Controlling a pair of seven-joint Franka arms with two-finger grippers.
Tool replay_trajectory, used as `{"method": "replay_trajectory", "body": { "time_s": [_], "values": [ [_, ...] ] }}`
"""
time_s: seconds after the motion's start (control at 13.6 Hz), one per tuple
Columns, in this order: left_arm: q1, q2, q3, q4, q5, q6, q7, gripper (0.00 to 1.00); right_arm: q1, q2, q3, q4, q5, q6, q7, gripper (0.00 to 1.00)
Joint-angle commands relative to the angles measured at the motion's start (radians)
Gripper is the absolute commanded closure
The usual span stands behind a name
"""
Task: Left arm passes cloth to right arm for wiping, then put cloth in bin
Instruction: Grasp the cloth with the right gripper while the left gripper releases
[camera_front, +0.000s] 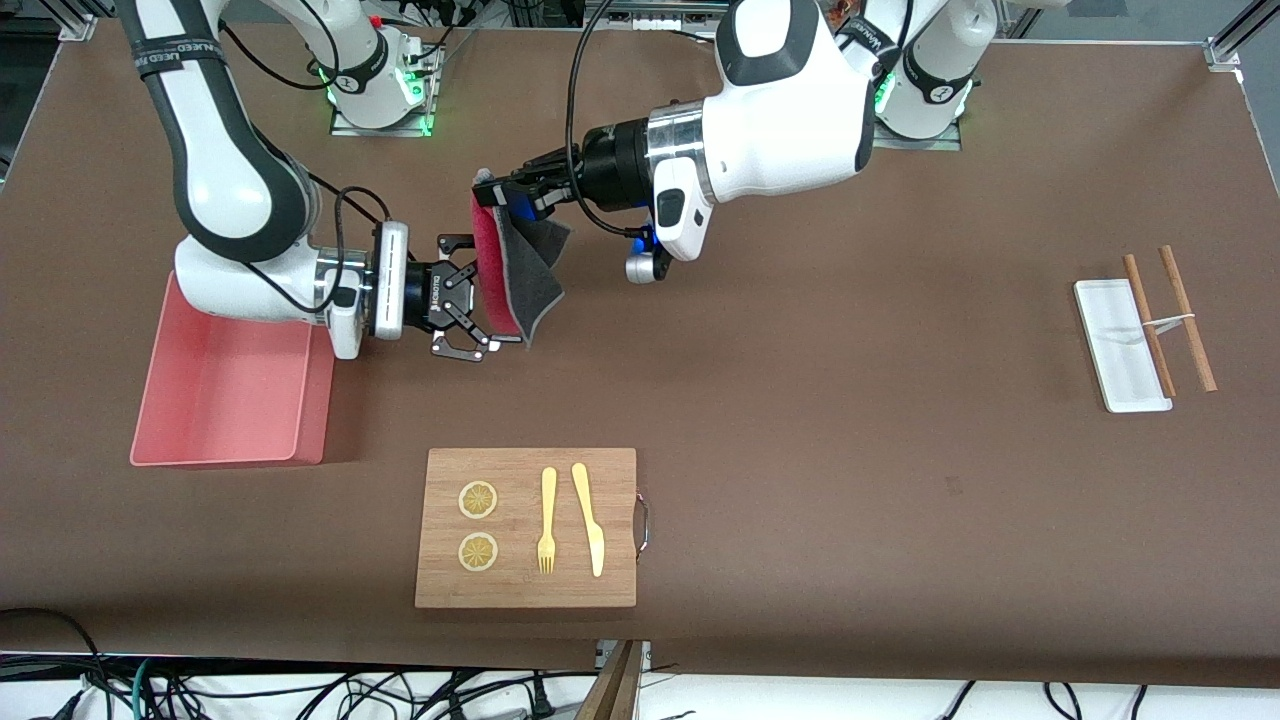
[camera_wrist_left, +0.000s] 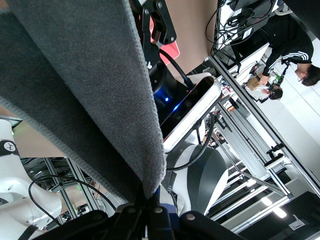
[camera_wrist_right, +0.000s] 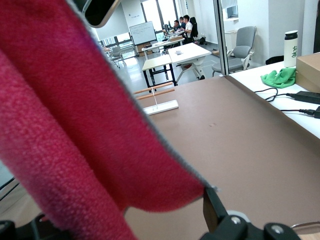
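Nearest the camera lies the board (camera_front: 526, 527), carrying two lemon slices (camera_front: 478, 500), a fork (camera_front: 547, 520) and a knife (camera_front: 588, 519) laid flat side by side. Toward the right arm's end of the table, farther from the camera than the board, sits the bin (camera_front: 230, 385), its pink walls low and its floor bare.

Above the table, between bin and table centre, the left gripper (camera_front: 497, 193) is clamped on the top edge of the cloth (camera_front: 518, 275), which hangs down from it, magenta face toward the right arm and grey face toward the left arm. In the left wrist view the grey face (camera_wrist_left: 85, 95) fills much of the picture's left side; in the right wrist view the magenta face (camera_wrist_right: 75, 125) does the same.

Level with the cloth's lower half, the right gripper (camera_front: 478, 307) points at it sideways, its fingers spread apart with the cloth's magenta face between them; whether the pads touch the cloth cannot be told.

Toward the left arm's end of the table a rack stands, with two wooden rods held up above its white base by a white post.
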Motion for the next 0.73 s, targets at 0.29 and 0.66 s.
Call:
{"method": "replay_trajectory", "body": {
  "time_s": [0.29,0.66],
  "values": [
    [-0.010,0.007,0.009,0.022,-0.030,0.009,0.017,1.00,-0.015,0.003,0.001,0.009,0.028,0.006,-0.012,0.85],
    [-0.003,0.007,0.009,0.022,-0.029,0.009,0.017,1.00,-0.041,-0.005,-0.016,0.012,-0.035,-0.003,0.002,1.00]
  ]
}}
